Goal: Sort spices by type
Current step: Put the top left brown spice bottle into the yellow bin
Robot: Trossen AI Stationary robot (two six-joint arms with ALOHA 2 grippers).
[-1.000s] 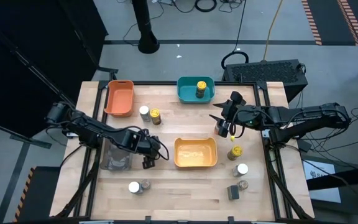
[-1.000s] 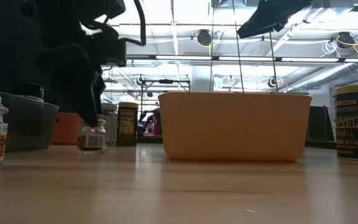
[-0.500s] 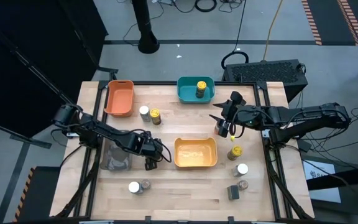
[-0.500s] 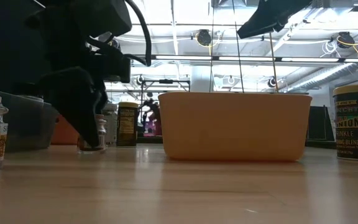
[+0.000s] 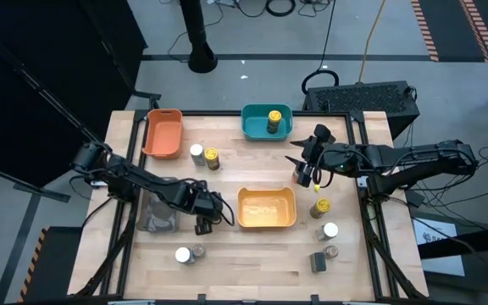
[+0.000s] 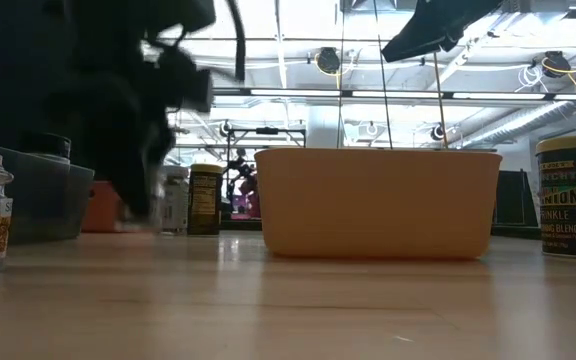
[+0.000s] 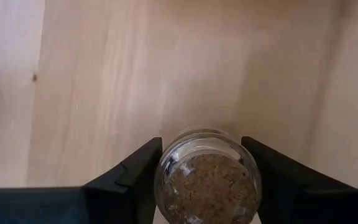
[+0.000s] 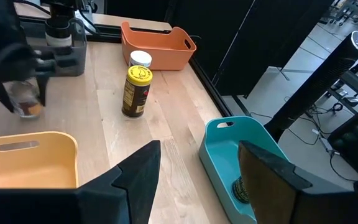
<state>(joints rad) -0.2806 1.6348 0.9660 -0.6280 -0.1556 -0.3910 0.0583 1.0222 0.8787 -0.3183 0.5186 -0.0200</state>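
My left gripper (image 5: 202, 224) stands between the grey bin (image 5: 159, 212) and the yellow bin (image 5: 266, 207), shut on a small clear spice jar (image 7: 207, 177) with a cork top. The low view shows this gripper and jar (image 6: 153, 205) blurred. My right gripper (image 8: 197, 180) hangs open with nothing in it, high above the table near the teal bin (image 5: 267, 123). A yellow-lidded jar (image 5: 274, 121) stands in that bin. Other spice jars stand on the table in pairs or groups. My left gripper pinches the small jar's round glass wall (image 7: 166, 177) between its two fingers, one on each side, just below the cork top. The fingers come from above, pointing steeply down. The jar stays upright. I cannot tell whether its bottom is off the table.
An orange bin (image 5: 163, 132) sits at the far left. Two jars (image 5: 204, 156) stand next to it, two more (image 5: 190, 254) are near the front left, and several (image 5: 325, 237) stand at the right. Bare wood lies along the near edge.
My left gripper has moved a little toward the near edge and closed on the small jar. The fingers now stand on both sides of it. My right arm has kept still.
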